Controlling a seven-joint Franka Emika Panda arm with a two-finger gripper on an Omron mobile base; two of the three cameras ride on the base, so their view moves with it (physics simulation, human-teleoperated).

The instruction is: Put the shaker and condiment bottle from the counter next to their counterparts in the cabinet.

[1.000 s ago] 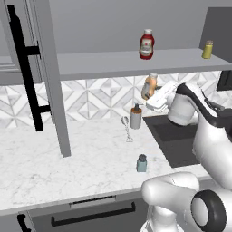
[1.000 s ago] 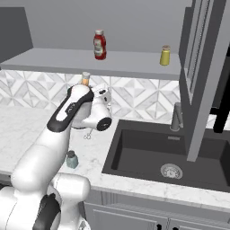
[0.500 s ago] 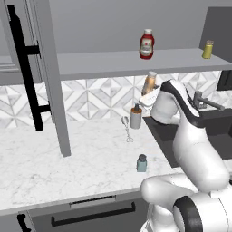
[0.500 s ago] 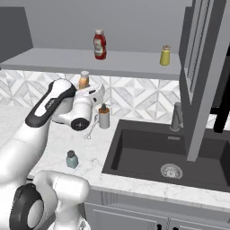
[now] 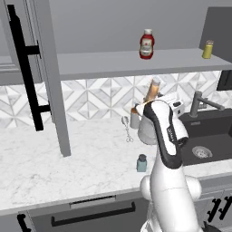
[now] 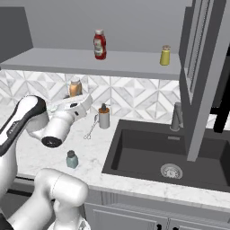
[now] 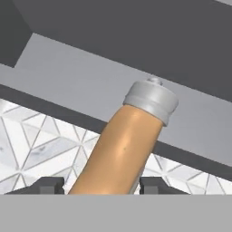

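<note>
My gripper (image 7: 99,186) is shut on the orange condiment bottle (image 7: 122,145), which tilts with its pale cap up toward the cabinet's grey shelf (image 7: 81,77). The bottle (image 5: 153,90) (image 6: 75,87) hangs above the counter (image 5: 68,158), just below the shelf (image 5: 104,63). The teal-blue shaker (image 5: 142,163) (image 6: 71,159) stands on the counter near its front edge, below the arm. On the shelf stand the red ketchup bottle (image 5: 146,44) (image 6: 99,44) and, further right, the yellow-green shaker (image 5: 207,49) (image 6: 165,55).
A grey pump dispenser (image 5: 134,118) (image 6: 104,117) and a thin metal utensil (image 5: 127,129) are at the back of the counter. The dark sink (image 6: 152,148) with its faucet (image 6: 176,117) lies to the right. The open cabinet door (image 5: 45,68) hangs at the left.
The arm has swung and folded so that its elbow now sits over the counter's front. The held orange bottle has stayed at about the same height under the shelf.
</note>
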